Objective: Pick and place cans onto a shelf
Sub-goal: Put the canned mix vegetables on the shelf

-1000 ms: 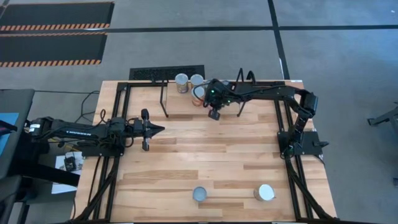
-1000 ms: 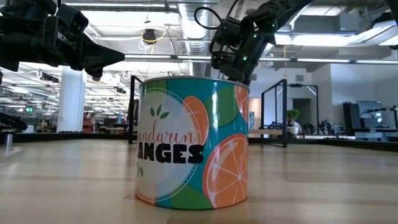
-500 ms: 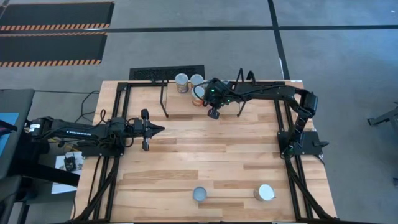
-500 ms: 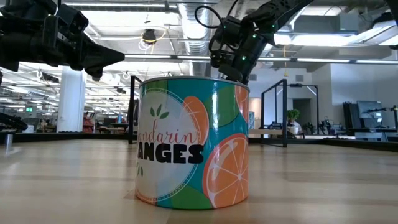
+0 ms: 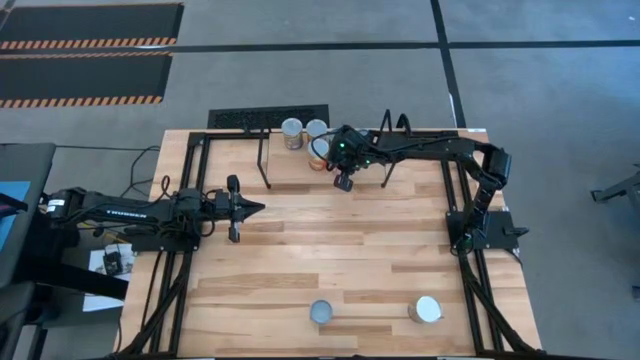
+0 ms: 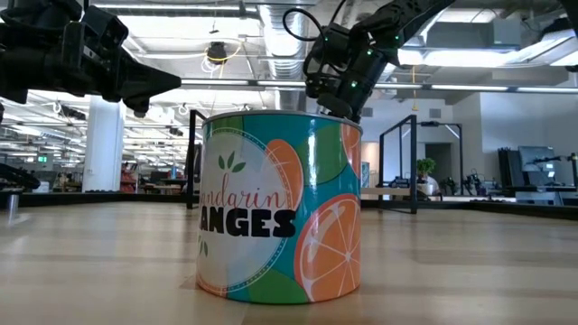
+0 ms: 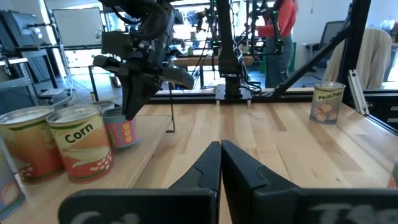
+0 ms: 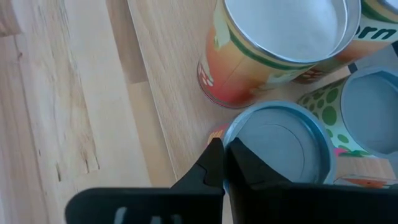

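Cans (image 5: 303,133) looked rigid, probably slick-sided, best gripped mid-wall; right gripper (image 8: 222,163) was closed on the rim of one, left gripper (image 7: 220,167) closed.

Cans (image 5: 303,134) clustered on the shelf (image 5: 290,170) at the table's (image 5: 330,240) far edge; two cans (image 5: 321,312) near its front edge

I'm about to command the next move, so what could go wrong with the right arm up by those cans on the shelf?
The right gripper has its jaws shut on the rim of one can. That can stands tight beside the corn can and others, so a sideways move could tip them on the shelf. Dropping lower could press on the lid. The left gripper waits mid-table, clear of this.
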`<act>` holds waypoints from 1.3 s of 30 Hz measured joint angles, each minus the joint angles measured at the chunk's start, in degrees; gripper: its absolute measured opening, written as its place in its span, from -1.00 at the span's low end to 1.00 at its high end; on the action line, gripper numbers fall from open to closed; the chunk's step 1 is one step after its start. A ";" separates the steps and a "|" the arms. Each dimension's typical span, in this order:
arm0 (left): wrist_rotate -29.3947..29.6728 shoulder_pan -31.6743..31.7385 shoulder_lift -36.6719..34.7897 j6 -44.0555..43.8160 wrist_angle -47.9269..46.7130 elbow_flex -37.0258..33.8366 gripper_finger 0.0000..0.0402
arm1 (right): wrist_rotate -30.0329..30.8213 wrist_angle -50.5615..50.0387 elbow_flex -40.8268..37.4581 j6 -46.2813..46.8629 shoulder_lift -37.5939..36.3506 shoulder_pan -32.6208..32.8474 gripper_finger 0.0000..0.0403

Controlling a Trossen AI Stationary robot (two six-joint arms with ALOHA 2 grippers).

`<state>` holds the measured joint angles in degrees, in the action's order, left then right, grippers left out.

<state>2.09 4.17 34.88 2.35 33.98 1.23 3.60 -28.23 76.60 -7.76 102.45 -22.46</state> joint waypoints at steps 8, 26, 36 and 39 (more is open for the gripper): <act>-0.02 0.02 0.00 0.00 0.22 0.00 -1.00 | -0.37 0.33 0.02 -0.21 0.00 -0.20 -0.92; 0.00 0.00 0.00 -0.13 0.22 0.00 -1.00 | -0.83 -1.36 0.02 -0.20 0.00 -0.90 -0.93; 0.00 0.01 0.00 -0.28 0.23 0.00 -1.00 | -0.83 -1.05 0.02 0.19 0.02 -1.16 -0.92; 0.00 0.01 0.00 -0.28 0.24 0.00 -1.00 | -0.74 -0.11 0.02 0.21 0.02 -1.19 -0.92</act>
<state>2.09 4.18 34.87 2.07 34.21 1.23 2.86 -28.34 76.62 -7.55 102.48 -23.65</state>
